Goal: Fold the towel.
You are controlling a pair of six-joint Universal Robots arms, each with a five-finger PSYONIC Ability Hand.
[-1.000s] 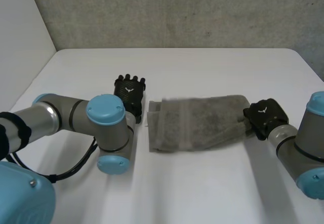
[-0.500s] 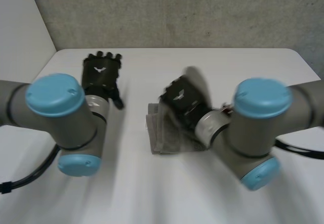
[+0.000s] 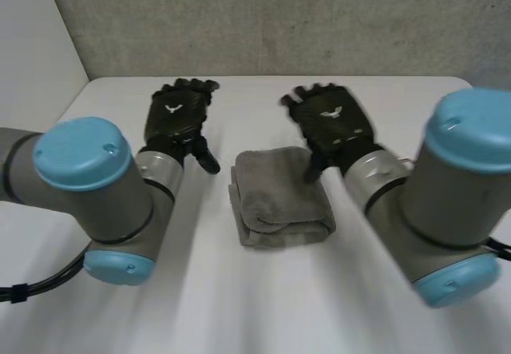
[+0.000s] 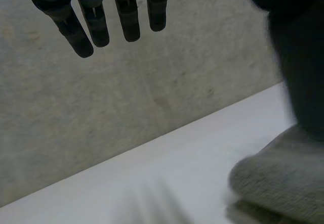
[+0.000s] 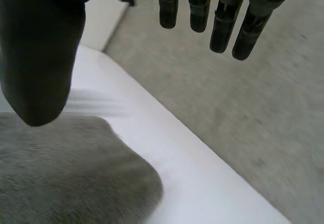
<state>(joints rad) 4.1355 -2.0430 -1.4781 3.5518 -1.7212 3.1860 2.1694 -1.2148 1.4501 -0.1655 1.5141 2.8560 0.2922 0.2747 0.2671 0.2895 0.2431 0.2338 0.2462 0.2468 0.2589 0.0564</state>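
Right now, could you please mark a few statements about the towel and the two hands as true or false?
1. The towel lies folded in a compact bundle on the table. True.
2. The left hand is clutching a corner of the towel. False: it is open, holds nothing and is beside the towel.
3. The right hand is open, with its fingers straight. True.
4. The towel hangs over the table's edge. False: it lies wholly on the table, between the two hands.
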